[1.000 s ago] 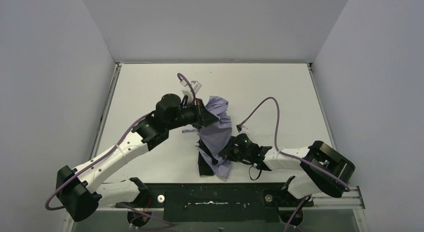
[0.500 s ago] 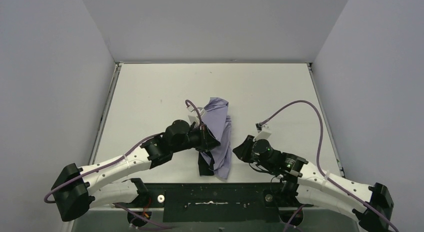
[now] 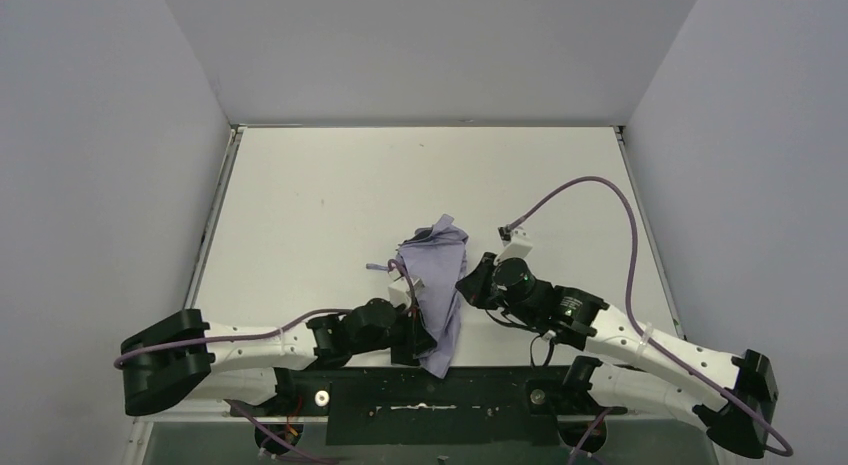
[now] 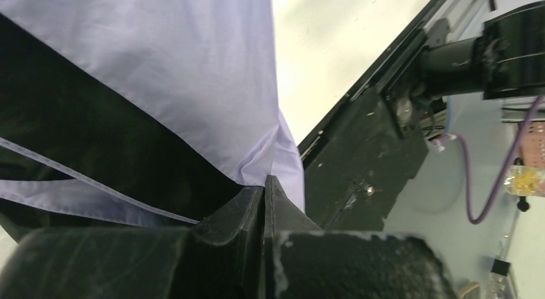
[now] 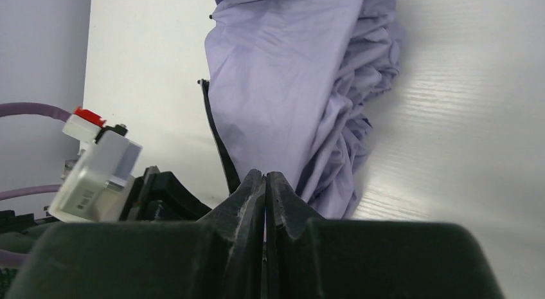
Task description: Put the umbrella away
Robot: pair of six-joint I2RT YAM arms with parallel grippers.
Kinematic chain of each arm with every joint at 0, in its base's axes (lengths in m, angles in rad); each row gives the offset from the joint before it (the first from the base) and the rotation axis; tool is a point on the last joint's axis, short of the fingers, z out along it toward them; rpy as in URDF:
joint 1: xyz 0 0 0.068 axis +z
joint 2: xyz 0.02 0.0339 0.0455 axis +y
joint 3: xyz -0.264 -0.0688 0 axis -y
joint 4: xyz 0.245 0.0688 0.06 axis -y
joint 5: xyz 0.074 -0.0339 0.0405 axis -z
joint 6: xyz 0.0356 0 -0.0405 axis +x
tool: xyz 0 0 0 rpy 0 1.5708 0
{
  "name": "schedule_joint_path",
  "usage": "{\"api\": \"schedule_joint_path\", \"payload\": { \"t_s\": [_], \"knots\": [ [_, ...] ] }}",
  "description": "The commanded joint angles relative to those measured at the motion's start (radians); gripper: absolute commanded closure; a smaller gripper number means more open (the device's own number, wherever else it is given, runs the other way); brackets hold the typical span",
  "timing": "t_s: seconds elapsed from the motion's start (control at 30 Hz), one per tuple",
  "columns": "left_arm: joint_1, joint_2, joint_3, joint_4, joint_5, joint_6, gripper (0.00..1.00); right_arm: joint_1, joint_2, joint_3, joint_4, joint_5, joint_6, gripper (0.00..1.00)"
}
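The umbrella lies collapsed near the table's front edge, a narrow bundle of pale lavender fabric pointing away from me. My left gripper is at its near end, low over the front edge. In the left wrist view that gripper is shut, and the fabric with its black underside draws into the tips. My right gripper hovers over the bundle's right side. Its jaws are shut in the air above the crumpled edge of the fabric. Handle and shaft are hidden.
The black base rail runs along the near edge, just under the left gripper, and shows again beside the fabric. A purple cable arcs over the right arm. The left arm's white wrist block sits close to the right gripper. Grey walls enclose the table.
The left gripper travelled from the umbrella's far end to its near end, and the fabric narrowed and shifted toward me. The right gripper let go, pulled back, then shut again in the air above the right side.
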Motion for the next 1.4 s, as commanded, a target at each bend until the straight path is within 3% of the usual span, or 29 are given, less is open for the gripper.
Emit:
{"api": "schedule_joint_path", "payload": {
  "t_s": [0.0,0.33,0.7,0.73,0.83,1.07,1.23,1.37],
  "knots": [
    [-0.042,0.062,-0.033,0.198,-0.061,-0.050,1.00,-0.006,0.079,0.025,0.144,-0.055,0.012,1.00],
    [-0.091,0.185,-0.075,0.342,-0.080,-0.091,1.00,-0.003,0.228,-0.085,0.395,-0.175,0.110,1.00],
    [-0.115,0.173,-0.064,0.336,-0.085,-0.071,1.00,0.009,0.412,-0.255,0.613,-0.195,0.177,1.00],
    [-0.115,0.142,-0.060,0.309,-0.090,-0.068,1.00,0.012,0.421,-0.272,0.616,-0.183,0.178,1.00],
    [-0.117,0.000,-0.034,0.156,-0.115,-0.040,0.87,0.016,0.447,-0.297,0.579,-0.142,0.181,1.00],
    [-0.077,-0.384,0.131,-0.440,-0.323,0.048,0.49,0.029,0.462,-0.371,0.540,-0.067,0.198,1.00],
    [0.172,-0.290,0.429,-0.731,-0.235,0.080,0.39,0.040,0.484,-0.399,0.557,-0.054,0.203,1.00],
    [0.237,-0.137,0.610,-0.808,-0.204,0.068,0.33,0.043,0.485,-0.398,0.559,-0.054,0.198,1.00]
  ]
}}
